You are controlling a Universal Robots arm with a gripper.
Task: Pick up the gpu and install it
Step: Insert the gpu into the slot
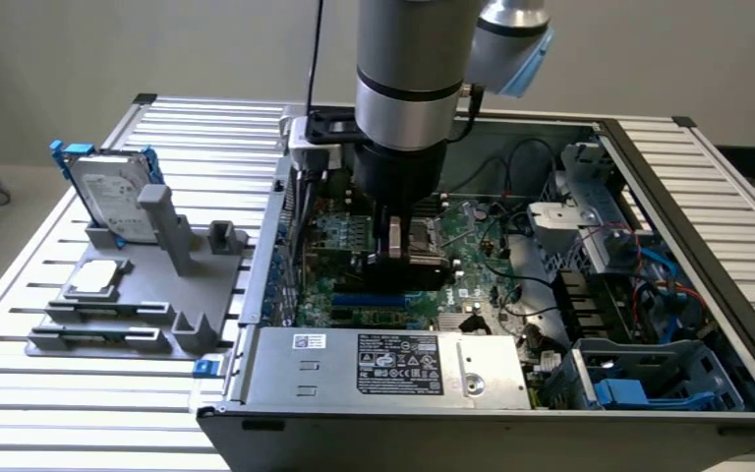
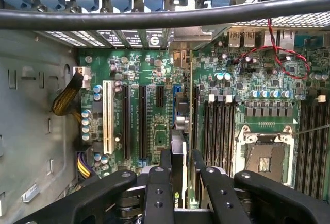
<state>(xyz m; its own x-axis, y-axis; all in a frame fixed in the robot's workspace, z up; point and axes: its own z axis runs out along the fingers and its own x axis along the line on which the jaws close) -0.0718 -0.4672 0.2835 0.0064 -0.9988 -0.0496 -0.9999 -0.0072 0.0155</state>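
The gpu (image 1: pixel 351 236) is a thin green card standing on edge inside the open computer case, over the large green motherboard (image 1: pixel 483 275). My gripper (image 1: pixel 401 246) reaches down into the case and is shut on the card's upper edge. In the wrist view the gpu (image 2: pixel 191 105) appears edge-on, running away from my gripper (image 2: pixel 180 183), with its black cooler between the black fingers (image 2: pixel 157 193). It lies beside the black expansion slots (image 2: pixel 142 121) and the memory slots (image 2: pixel 219 126). I cannot tell whether its lower edge touches a slot.
A silver hard drive with blue rails (image 1: pixel 109 192) stands on a grey fixture (image 1: pixel 129 285) at the exterior view's left. The power supply (image 1: pixel 391 364), a blue drive cage (image 1: pixel 640 379), red wires (image 2: pixel 273 54) and the processor socket (image 2: pixel 265 157) crowd the case.
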